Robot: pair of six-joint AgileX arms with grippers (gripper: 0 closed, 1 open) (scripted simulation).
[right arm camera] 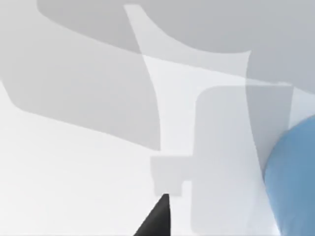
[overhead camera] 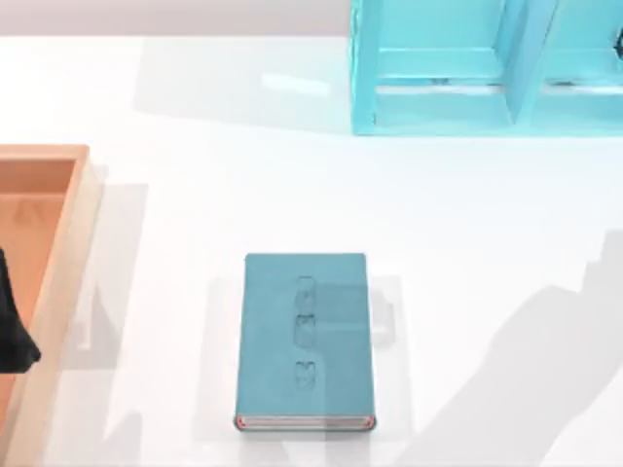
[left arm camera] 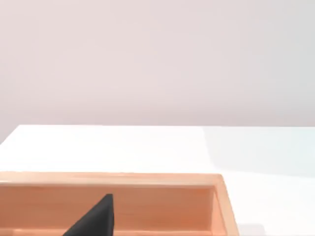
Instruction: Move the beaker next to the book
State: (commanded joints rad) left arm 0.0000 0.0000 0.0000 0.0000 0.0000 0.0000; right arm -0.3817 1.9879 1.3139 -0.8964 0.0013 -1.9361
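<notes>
The left arm (overhead camera: 14,326) showed in the top view as a dark shape at the far left edge, roughly level with the middle of the frame. In the left wrist view, one dark pointed fingertip (left arm camera: 96,219) of the left end effector rose from the lower edge. In the right wrist view, one dark pointed fingertip (right arm camera: 156,219) of the right end effector likewise stood at the lower edge. With a single fingertip visible on each, neither finger gap could be judged.

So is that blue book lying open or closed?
Closed. The book lies flat on the white table, cover up with its three embossed marks showing, and its pale page edges form one shut block along the near end.
</notes>
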